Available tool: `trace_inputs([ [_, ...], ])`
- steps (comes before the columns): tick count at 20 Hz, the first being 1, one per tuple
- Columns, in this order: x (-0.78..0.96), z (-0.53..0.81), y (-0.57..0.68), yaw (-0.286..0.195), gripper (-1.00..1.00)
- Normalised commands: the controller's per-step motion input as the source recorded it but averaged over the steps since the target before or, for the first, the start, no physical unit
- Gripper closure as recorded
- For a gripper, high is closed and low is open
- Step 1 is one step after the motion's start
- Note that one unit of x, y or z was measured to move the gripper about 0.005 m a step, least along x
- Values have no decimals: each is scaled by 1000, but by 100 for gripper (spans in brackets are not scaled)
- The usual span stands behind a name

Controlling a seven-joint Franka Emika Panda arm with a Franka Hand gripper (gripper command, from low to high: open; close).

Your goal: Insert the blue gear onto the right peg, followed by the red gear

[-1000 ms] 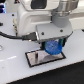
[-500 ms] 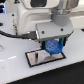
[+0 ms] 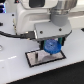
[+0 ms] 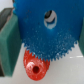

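My gripper [image 3: 51,48] hangs just over the grey black-rimmed plate [image 3: 35,60], shut on the blue gear [image 3: 51,47]. The gear sits tilted between the two fingers. In the wrist view the blue gear [image 4: 47,42] fills the space between the teal finger pads [image 4: 10,42], and something dark shows through its centre hole. The red gear [image 4: 36,66], with its raised hub and hole, lies on the white surface partly under the blue gear's edge. I cannot make out the right peg in either view. The red gear shows only as a sliver in the exterior view.
The white arm body [image 3: 35,17] fills the back of the exterior view, and a dark cable [image 3: 12,34] runs in from that view's left. The plate rests on a white tabletop [image 3: 15,70].
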Motion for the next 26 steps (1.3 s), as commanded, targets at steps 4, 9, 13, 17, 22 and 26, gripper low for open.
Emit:
trace_inputs([
  [4,194,226,2,0,100],
  [9,167,208,8,0,100],
  [13,-190,124,6,0,100],
  [17,-137,11,22,0,100],
  [22,296,-1,-24,0,100],
  [26,344,-73,-7,0,100],
])
